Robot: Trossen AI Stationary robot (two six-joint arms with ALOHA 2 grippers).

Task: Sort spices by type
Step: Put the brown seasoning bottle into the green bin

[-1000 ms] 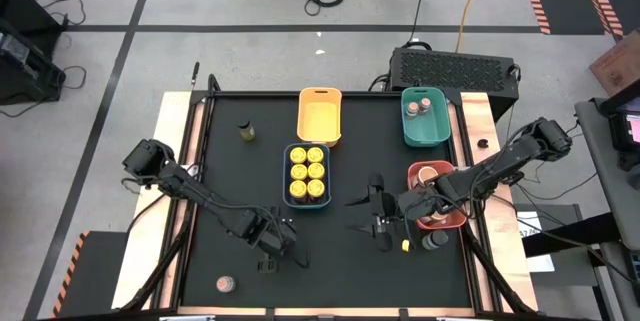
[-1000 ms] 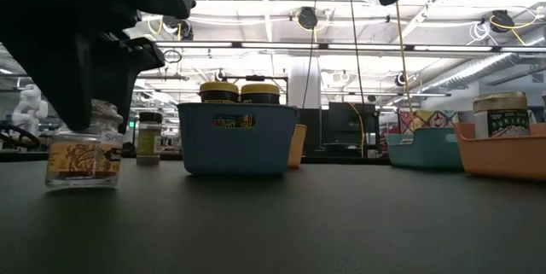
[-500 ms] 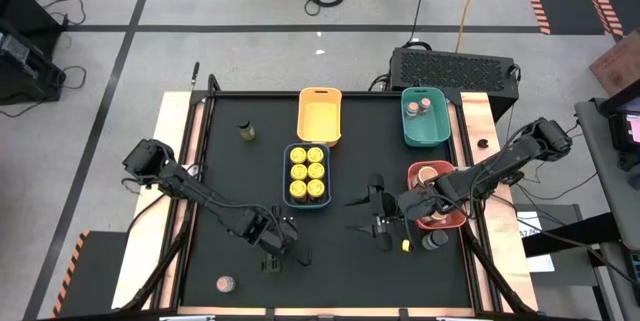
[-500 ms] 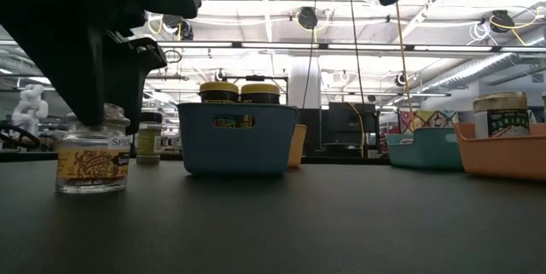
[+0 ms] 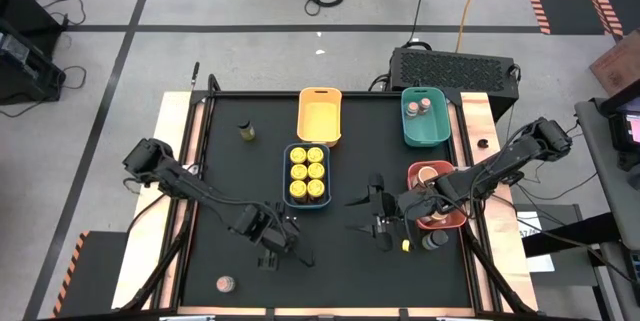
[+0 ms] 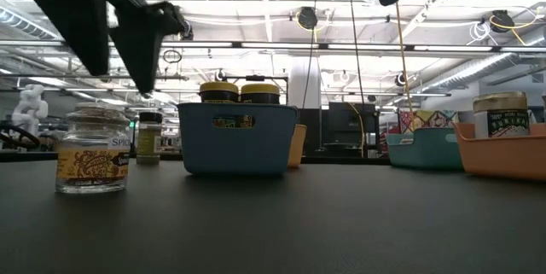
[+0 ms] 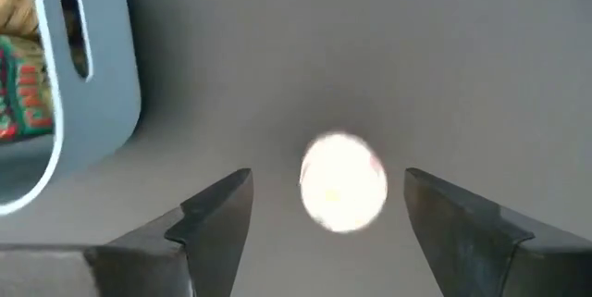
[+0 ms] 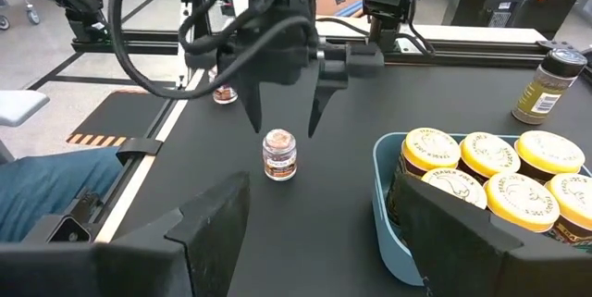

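A small glass spice jar (image 6: 92, 150) with a pale lid (image 7: 343, 183) stands upright on its base on the black table, near the front left. My left gripper (image 6: 111, 52) hangs open just above it, pointing down, with a finger on either side of the lid and clear of it (image 8: 283, 117). In the high view this gripper (image 5: 275, 246) hides the jar. My right gripper (image 5: 352, 215) waits open over the table's right middle, pointing toward the left edge, with nothing between its fingers.
A blue tray (image 5: 307, 175) of yellow-lidded jars sits mid-table, with a yellow tray (image 5: 320, 114) behind it. A green tray (image 5: 425, 116) and a red tray (image 5: 435, 196) stand at the right. Loose jars stand at the far left (image 5: 246, 131) and the near left (image 5: 225, 283).
My left gripper has opened, let go of the small jar and risen straight up off it. The jar has settled a little toward the table's right and stands upright on the table. My right arm has kept still.
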